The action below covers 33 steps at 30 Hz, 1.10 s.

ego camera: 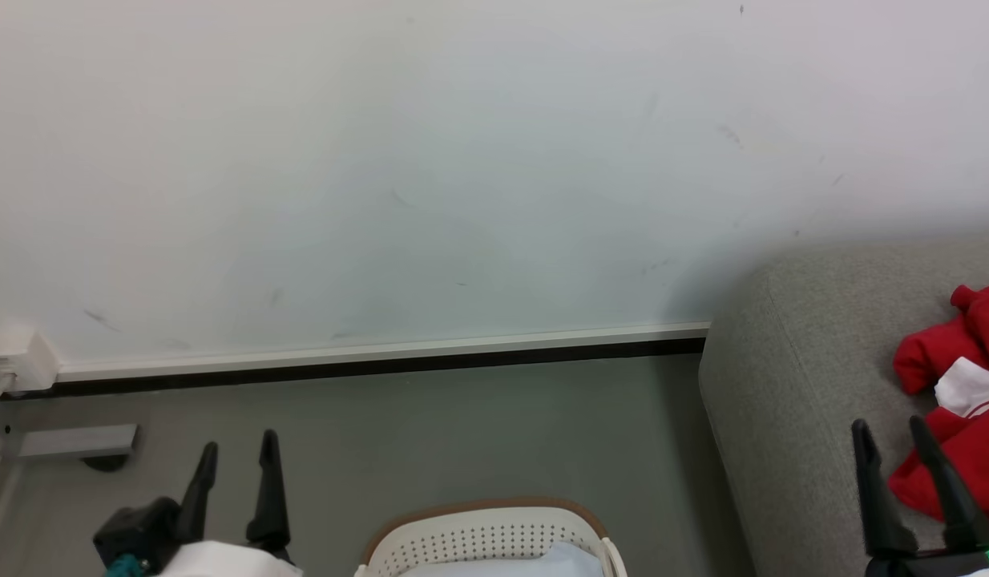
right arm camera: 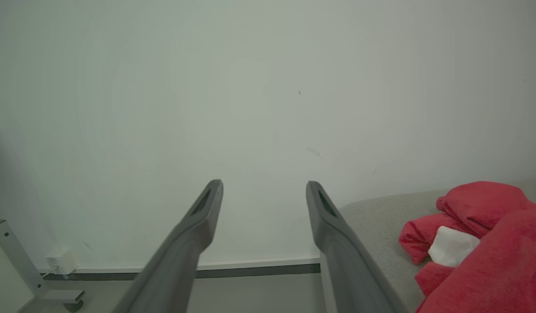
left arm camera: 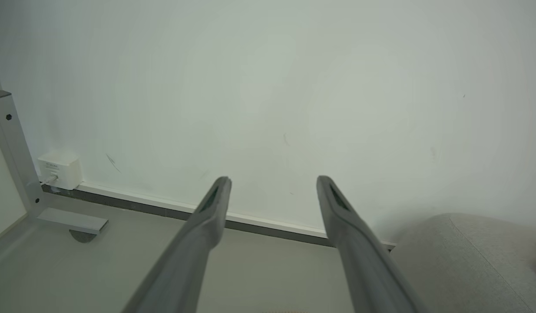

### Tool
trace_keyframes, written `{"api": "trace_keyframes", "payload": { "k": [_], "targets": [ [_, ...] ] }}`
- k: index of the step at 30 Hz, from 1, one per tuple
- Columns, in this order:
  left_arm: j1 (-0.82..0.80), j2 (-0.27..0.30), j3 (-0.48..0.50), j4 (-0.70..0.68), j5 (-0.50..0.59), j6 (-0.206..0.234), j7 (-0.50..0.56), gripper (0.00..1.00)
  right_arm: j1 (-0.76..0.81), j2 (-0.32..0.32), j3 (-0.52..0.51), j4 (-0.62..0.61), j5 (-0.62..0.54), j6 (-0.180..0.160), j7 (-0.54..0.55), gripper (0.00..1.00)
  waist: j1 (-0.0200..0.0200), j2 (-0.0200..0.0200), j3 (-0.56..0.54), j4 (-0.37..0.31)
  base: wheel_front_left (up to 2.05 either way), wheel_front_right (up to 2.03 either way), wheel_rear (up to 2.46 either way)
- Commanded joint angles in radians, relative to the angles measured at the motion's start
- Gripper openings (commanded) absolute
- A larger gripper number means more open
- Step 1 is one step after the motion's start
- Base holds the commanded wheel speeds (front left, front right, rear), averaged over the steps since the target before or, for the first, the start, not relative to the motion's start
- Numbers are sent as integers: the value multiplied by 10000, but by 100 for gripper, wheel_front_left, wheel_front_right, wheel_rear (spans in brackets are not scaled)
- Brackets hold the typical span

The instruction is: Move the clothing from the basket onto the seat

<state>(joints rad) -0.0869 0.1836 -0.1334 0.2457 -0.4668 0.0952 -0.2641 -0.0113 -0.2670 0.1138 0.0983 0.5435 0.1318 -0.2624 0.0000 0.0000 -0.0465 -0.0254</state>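
Pale, scuffed wall (ego camera: pixel 382 160) runs down to a skirting strip (ego camera: pixel 382 353) and a grey floor (ego camera: pixel 430 433). At the far left a small white box (ego camera: pixel 14 357) sits against the wall, with a grey metal frame foot (ego camera: pixel 78 441) just below it on the floor. The left end effector (ego camera: pixel 240 441) hangs above the floor, its fingers spread and gripping nothing. To its right, the basket (ego camera: pixel 478 506) shows at the bottom edge with a pale bluish-white sheet (ego camera: pixel 526 561) lying inside. Farther right stands the seat (ego camera: pixel 799 361), its rounded corner close to the wall. The right end effector (ego camera: pixel 889 423) is over the seat cushion, fingers parted and empty. The clothing (ego camera: pixel 959 377), red with a white patch, lies bunched on the seat just right of those fingers.
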Motion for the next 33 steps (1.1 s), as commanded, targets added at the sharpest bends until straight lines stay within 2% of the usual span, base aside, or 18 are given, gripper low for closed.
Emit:
{"api": "trace_keyframes", "payload": {
  "k": [1, 6, 16, 22, 33],
  "targets": [
    [200, -131, 119, -56, 382, -78, -2, 100, 168, 121, -4, -87, -82, -23, -28, 100, 0, 0, 16, 32, 0, 0, 0],
    [554, -644, 772, -116, 1418, -534, -2, 100, 301, 409, 351, -92, -461, -23, -28, 100, 0, 0, 44, 33, 0, 0, 0],
    [478, -1174, 1582, 145, 2293, -1316, -3, 100, -279, 615, 323, 430, -814, -23, -30, 100, 0, 0, 142, -31, 0, 0, 0],
    [288, -1268, 1736, 401, 2572, -1553, -3, 100, -670, 503, 455, 810, -769, -23, -30, 100, 0, 0, 203, -4, 0, 0, 0],
    [160, -1315, 1856, 576, 2514, -1704, -3, 100, -838, 453, 553, 980, -651, -23, -30, 100, 0, 0, 251, -8, 0, 0, 0]
  ]
}}
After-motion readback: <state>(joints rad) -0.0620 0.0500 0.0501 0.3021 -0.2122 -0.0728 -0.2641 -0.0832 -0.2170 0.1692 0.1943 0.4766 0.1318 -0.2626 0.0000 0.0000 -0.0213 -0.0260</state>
